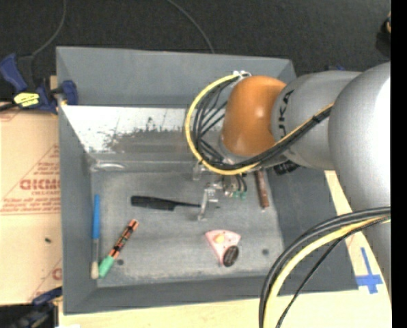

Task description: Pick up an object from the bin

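Note:
My gripper [207, 200] hangs low in the middle of the bin, below the orange wrist cover. It is at the right end of a black-handled tool [156, 203] that lies flat and points right. Whether it touches the tool is not visible. A pink wedge-shaped thing with a dark round end [223, 245] lies on the floor just below and right of the gripper. A brown stick [263, 190] and a small green piece [240, 195] lie close on its right, partly under the arm.
A blue pen [95, 225] lies along the left wall. Beside it an orange marker with a green cap [117, 250] lies slanted at the front left. The arm and its cables cover the bin's back right.

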Controlling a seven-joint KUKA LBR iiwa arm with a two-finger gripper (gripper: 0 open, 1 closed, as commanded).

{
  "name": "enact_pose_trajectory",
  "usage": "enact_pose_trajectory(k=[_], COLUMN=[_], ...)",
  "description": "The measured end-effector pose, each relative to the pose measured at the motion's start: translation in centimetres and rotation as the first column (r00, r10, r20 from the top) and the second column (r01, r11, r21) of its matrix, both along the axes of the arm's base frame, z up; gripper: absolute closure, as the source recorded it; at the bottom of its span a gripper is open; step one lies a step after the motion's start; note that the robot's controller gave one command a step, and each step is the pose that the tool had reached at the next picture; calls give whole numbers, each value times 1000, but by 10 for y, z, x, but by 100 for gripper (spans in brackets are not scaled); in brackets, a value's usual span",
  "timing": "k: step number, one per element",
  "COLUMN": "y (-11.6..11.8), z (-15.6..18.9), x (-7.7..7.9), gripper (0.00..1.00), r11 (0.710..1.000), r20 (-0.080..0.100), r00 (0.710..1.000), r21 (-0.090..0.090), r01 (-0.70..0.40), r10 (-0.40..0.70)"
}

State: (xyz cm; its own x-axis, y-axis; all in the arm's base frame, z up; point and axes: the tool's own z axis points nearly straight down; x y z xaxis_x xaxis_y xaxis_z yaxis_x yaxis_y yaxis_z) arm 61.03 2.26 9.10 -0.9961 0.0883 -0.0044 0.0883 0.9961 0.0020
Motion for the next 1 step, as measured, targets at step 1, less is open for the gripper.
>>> enact_pose_trajectory(k=[1], y=[28], z=[68], x=[-7], gripper=[0], r11=[997], r20=[3], r00=[997], r21=[-3], r01=[-74], r10=[74])
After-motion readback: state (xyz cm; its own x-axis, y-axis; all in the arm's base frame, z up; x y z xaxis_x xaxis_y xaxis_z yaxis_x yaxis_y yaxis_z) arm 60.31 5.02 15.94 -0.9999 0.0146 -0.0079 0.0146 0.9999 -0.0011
